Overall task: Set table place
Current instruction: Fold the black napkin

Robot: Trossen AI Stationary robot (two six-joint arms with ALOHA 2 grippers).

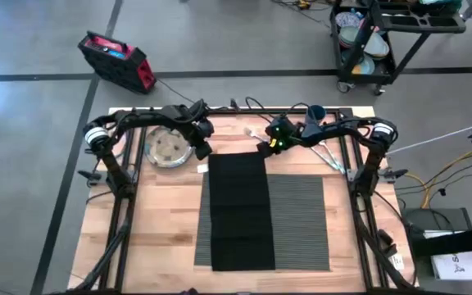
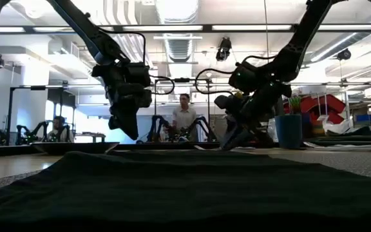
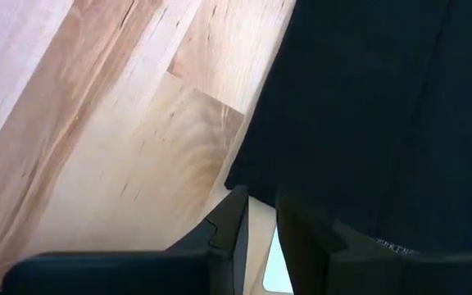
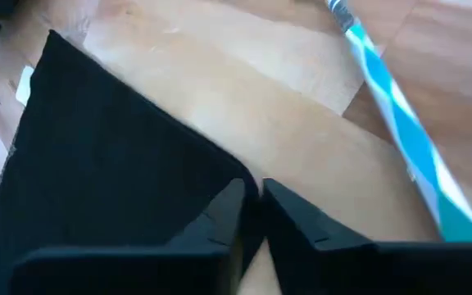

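Observation:
The black napkin (image 1: 238,209) lies spread flat over the left half of the dark grey ribbed placemat (image 1: 297,221) on the table (image 1: 162,238). My left gripper (image 1: 204,152) hangs a little above the napkin's far left corner (image 3: 234,185), its fingers a narrow gap apart with nothing between them. My right gripper (image 1: 265,147) is down at the napkin's far right corner, shut. The silvery plate (image 1: 169,146) rests on the table left of the napkin. The dark blue cup (image 1: 316,112) and the cutlery (image 1: 328,156) lie at the far right. My right gripper has its two fingertips (image 4: 238,190) closed on the tip of the napkin's far right corner (image 4: 220,164), coming from above at a slant. One layer or several, I cannot tell. The corner stays low at the table and the rest of the napkin lies flat and slack.
A white tag (image 3: 279,270) sticks out at the napkin's far left edge. A blue-and-white striped handle (image 4: 400,131) lies on the wood beyond the right gripper. The right half of the placemat and the table's near part show bare surface.

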